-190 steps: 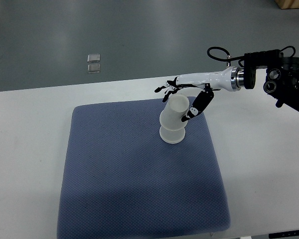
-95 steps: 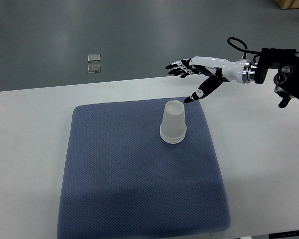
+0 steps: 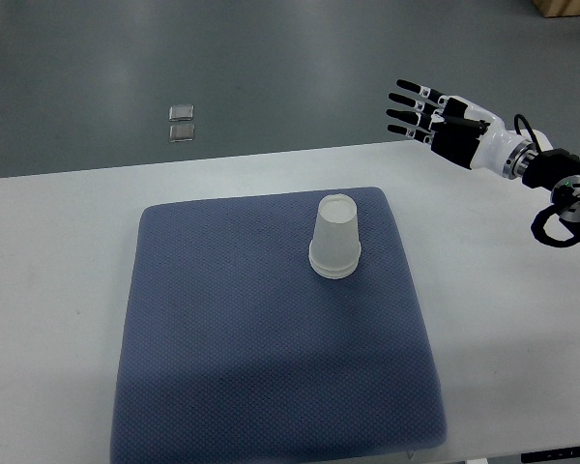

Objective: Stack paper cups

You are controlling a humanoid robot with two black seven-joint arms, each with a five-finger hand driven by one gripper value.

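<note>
A stack of white paper cups (image 3: pixel 334 238) stands upside down on the blue-grey mat (image 3: pixel 251 358), near the mat's far right part. Nothing touches it. My right hand (image 3: pixel 427 118) hovers up and to the right of the stack, past the table's far edge, with its fingers spread flat and holding nothing. Its arm comes in from the right edge. The left arm is out of the picture.
The mat lies on a white table (image 3: pixel 48 290). Two small square plates (image 3: pixel 182 123) sit on the grey floor beyond the table's far edge.
My right hand let go of the cup stack, then drew back up and to the right, its fingers spreading out. The stack settled upright on the mat.
</note>
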